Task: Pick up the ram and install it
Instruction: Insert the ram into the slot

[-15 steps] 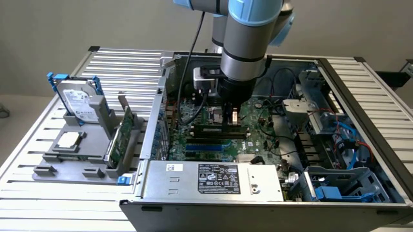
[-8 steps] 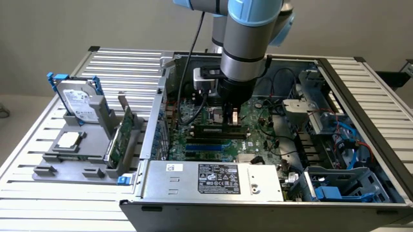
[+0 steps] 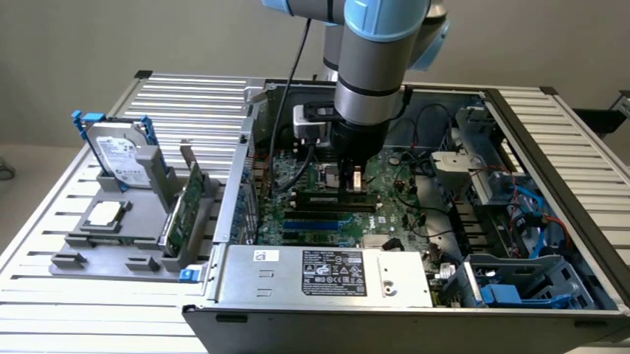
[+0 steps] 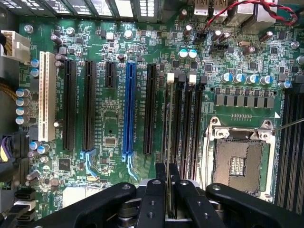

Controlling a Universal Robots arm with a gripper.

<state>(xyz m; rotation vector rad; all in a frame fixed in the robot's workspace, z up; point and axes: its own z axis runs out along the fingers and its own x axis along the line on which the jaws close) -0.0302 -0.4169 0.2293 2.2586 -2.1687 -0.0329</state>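
One thin edge is what the wrist view gives you of the ram (image 4: 168, 194): a narrow strip seen edge-on, clamped between the black fingers (image 4: 154, 199) of the gripper (image 4: 167, 168), which are clenched on it. It hangs over the long black memory slots (image 4: 183, 128) beside the metal-framed CPU socket (image 4: 237, 164); whether it touches a slot you cannot tell. Only part of it is hidden by the fingers. The green motherboard (image 4: 114, 137) also carries a blue slot (image 4: 129, 109) and a white slot (image 4: 46, 95). From the exterior view you see the arm (image 3: 379, 59) reaching straight down into the open computer case (image 3: 394, 332). At that view's left, a grey fixture (image 3: 108, 251) holds an upright hard drive (image 3: 123, 158) and a green expansion card (image 3: 187, 203) on the slatted table (image 3: 187, 96).
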